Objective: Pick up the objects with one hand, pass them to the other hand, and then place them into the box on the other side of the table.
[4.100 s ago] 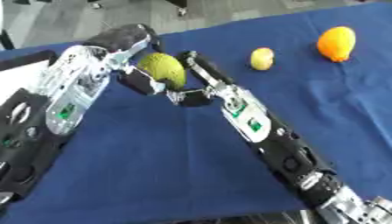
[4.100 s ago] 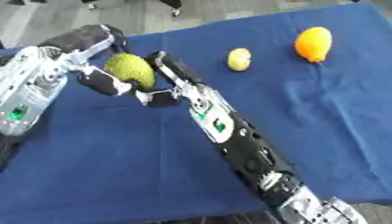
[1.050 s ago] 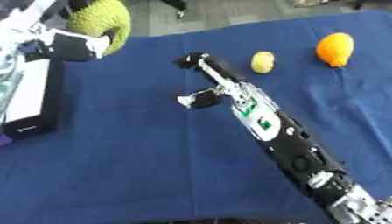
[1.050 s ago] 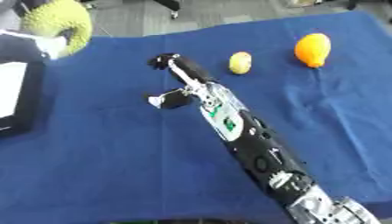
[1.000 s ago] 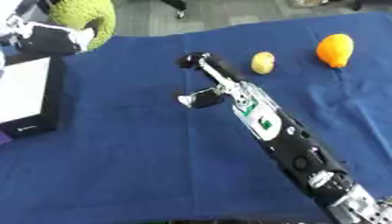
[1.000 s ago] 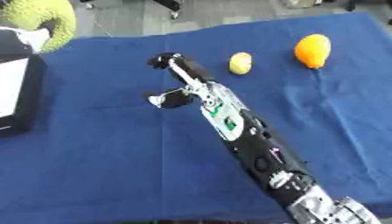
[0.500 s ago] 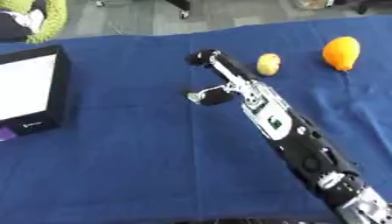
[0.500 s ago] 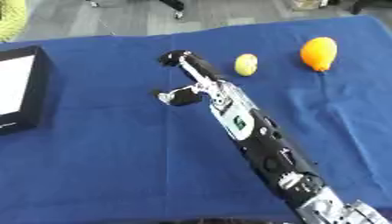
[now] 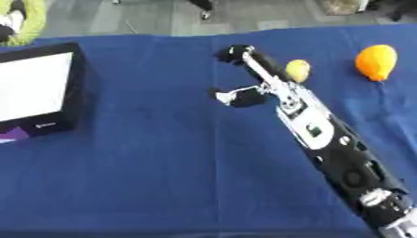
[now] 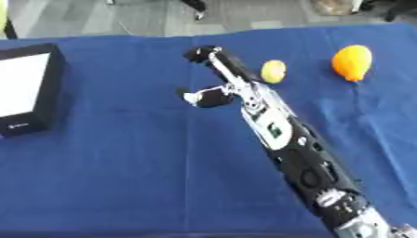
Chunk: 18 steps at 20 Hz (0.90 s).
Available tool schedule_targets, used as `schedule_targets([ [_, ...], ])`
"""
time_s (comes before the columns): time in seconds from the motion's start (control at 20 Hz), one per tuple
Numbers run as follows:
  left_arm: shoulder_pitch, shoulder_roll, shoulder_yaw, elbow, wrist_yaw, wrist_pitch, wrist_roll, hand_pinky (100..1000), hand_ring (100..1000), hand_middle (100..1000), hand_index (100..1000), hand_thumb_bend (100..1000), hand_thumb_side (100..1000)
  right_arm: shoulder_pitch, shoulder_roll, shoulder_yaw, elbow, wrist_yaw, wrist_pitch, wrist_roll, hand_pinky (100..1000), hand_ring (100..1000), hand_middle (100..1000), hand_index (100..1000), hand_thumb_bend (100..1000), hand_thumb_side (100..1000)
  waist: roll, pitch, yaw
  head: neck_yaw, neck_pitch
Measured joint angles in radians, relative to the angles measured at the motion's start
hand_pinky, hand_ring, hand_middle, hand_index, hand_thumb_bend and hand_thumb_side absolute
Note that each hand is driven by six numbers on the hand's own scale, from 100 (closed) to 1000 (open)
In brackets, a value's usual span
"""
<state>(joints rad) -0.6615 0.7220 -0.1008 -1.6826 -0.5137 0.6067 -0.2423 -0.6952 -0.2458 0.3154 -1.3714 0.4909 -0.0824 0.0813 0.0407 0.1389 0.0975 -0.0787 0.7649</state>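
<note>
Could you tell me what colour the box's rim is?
Black; the box shows best in the left eye view.

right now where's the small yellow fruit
On the blue cloth toward the far right, just right of the right hand, with the orange fruit further right. The yellow fruit lies apart from both.

The right arm (image 9: 326, 139) reaches in from the lower right corner and stretches diagonally up toward the middle, black with silver joints. Its right hand (image 9: 248, 76) is held out open, fingers bent, thumb (image 9: 232, 96) sticking out to the left. Only a small part of the left hand (image 9: 10, 23) shows at the upper left corner.
</note>
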Motion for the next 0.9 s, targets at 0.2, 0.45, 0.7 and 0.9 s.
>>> schedule_targets([
  [0.2,-0.027,0.003,0.005,0.113,-0.019,-0.005,0.026,588,561,461,378,174,166,0.001,-0.009,0.001,-0.033,-0.017,0.002,-0.001,793,799,726,816,422,202,-0.008,0.007,-0.006,0.008,0.000],
  [0.45,-0.059,0.008,0.005,0.233,-0.039,-0.023,0.048,588,561,461,378,174,167,0.001,-0.016,0.004,-0.073,-0.034,0.006,-0.003,793,798,725,815,423,196,-0.022,0.018,-0.018,0.012,0.000],
  [0.7,-0.078,0.008,0.006,0.321,-0.063,-0.030,0.068,589,561,460,379,181,161,0.000,-0.021,0.005,-0.101,-0.049,0.012,-0.003,793,797,724,815,424,189,-0.027,0.025,-0.027,0.020,0.000],
  [0.9,-0.080,0.012,0.018,0.408,-0.087,-0.026,0.081,590,561,460,380,181,163,-0.002,-0.027,0.005,-0.122,-0.058,0.016,-0.004,793,797,724,815,424,188,-0.030,0.029,-0.031,0.035,0.000],
])
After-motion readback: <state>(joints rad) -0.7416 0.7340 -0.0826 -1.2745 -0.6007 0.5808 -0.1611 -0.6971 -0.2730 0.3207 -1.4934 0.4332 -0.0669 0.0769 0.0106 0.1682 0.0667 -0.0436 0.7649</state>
